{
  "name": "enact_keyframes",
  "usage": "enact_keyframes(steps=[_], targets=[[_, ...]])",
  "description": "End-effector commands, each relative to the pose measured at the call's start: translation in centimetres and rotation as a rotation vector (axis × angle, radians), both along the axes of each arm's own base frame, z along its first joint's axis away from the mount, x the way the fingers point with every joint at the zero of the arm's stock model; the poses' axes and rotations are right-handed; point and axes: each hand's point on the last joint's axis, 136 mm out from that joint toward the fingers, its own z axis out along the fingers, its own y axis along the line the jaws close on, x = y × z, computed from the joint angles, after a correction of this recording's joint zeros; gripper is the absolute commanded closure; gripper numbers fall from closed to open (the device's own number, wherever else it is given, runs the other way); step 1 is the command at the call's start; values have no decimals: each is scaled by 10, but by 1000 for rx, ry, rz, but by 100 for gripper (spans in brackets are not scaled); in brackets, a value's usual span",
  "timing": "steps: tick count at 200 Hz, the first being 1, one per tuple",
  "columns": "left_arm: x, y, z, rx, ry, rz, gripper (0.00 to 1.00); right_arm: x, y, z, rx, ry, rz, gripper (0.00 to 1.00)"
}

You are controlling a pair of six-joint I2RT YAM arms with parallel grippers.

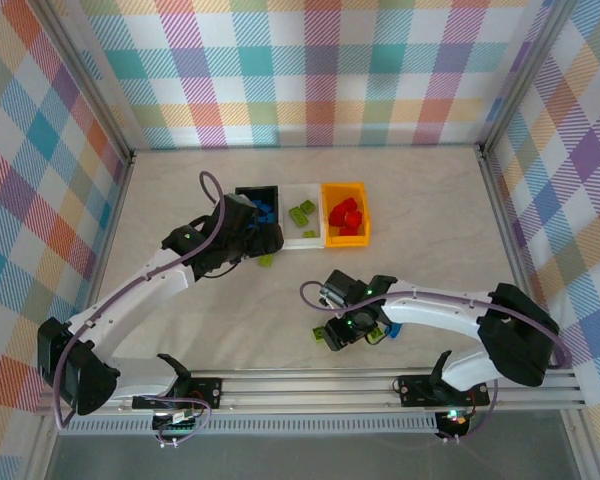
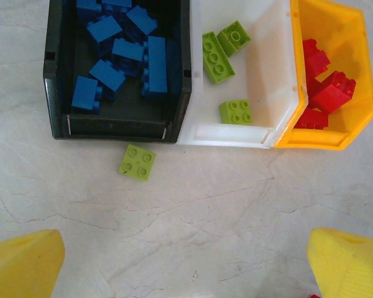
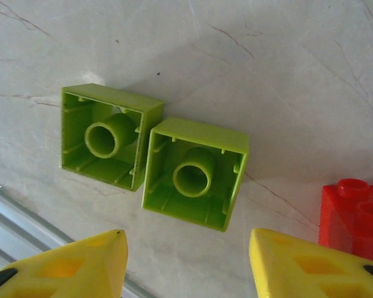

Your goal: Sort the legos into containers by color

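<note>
The left gripper [image 2: 186,273], jaws spread wide and empty, hangs over the marbled table [image 2: 236,205] just before the joined plastic bins: black bin [image 2: 53,81] with blue studded bricks [image 2: 154,65], white bin [image 2: 270,68] with lime green ones [image 2: 214,57], orange bin [image 2: 354,68] with red bricks [image 2: 326,96]. One lime green square brick [image 2: 137,162] lies beside the black bin's near wall. Near the table's near edge, the right gripper [image 3: 186,267] stands parted, empty, above two upturned lime green bricks [image 3: 196,174].
</note>
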Motion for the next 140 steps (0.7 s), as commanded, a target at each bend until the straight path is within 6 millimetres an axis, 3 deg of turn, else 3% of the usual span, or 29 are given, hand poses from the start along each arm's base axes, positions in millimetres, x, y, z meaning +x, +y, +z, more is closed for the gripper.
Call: enact_keyframes(steps=[1,78,106,140], targets=[[-1,6,-3,10,3,28,0,6,1,-7,-31,-27,-16,44],[-6,14,-3,37,4,42,0,24,9,-21,-82,-77,-16,44],[-6,14,-5,44,10,39,0,28,17,-18,-45,-92,-14,44],[-5,13,-5,43,12,34,0,31,23,-17,-30,-103,-10,53]])
